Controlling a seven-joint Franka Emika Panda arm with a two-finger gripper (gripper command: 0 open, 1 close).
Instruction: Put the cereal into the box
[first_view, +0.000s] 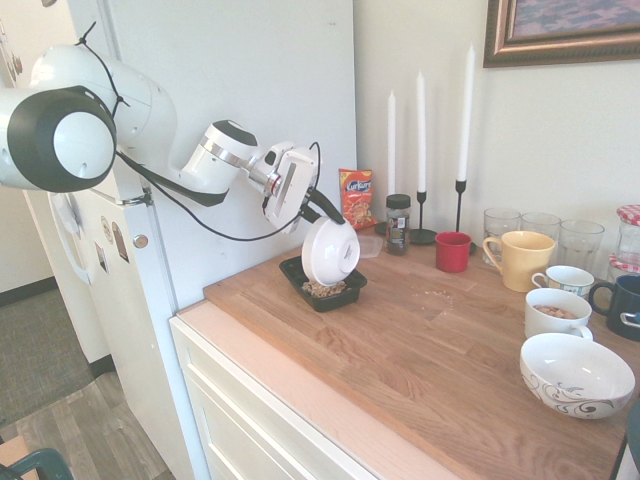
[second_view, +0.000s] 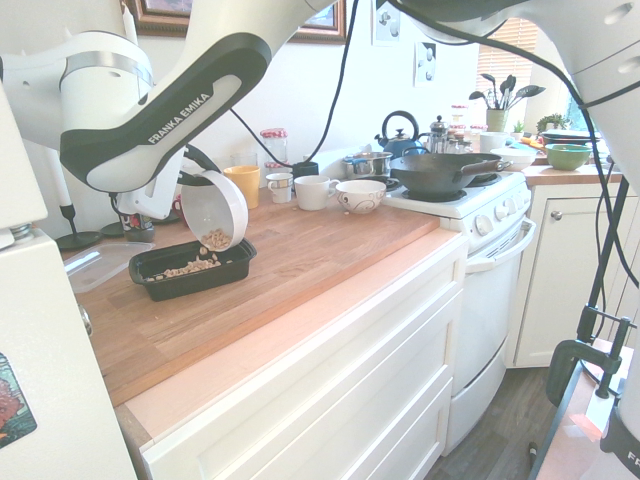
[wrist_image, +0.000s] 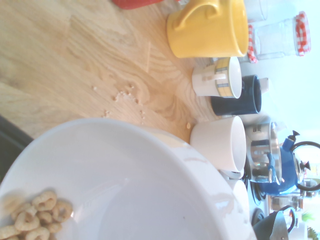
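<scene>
My gripper (first_view: 319, 207) is shut on the rim of a white bowl (first_view: 331, 250), which it holds tipped steeply on its side. Directly below stands the box (first_view: 351, 290), a shallow black tray near the counter's left back corner. Tan cereal (first_view: 323, 289) lies heaped in the box under the bowl's mouth. From the other side, more cereal (second_view: 216, 239) sits at the lowest edge of the bowl (second_view: 213, 205), just above the pieces (second_view: 188, 268) in the box (second_view: 205, 284). The wrist view shows the bowl's inside (wrist_image: 130, 180) with a small cluster of cereal (wrist_image: 40, 212).
Behind the box are an orange snack bag (first_view: 356, 197), a dark jar (first_view: 398, 222) and tall candles (first_view: 420, 150). A red cup (first_view: 452, 251), yellow mug (first_view: 520, 258), several cups and a patterned bowl (first_view: 577, 373) crowd the right. A clear lid (second_view: 100, 262) lies beside the box.
</scene>
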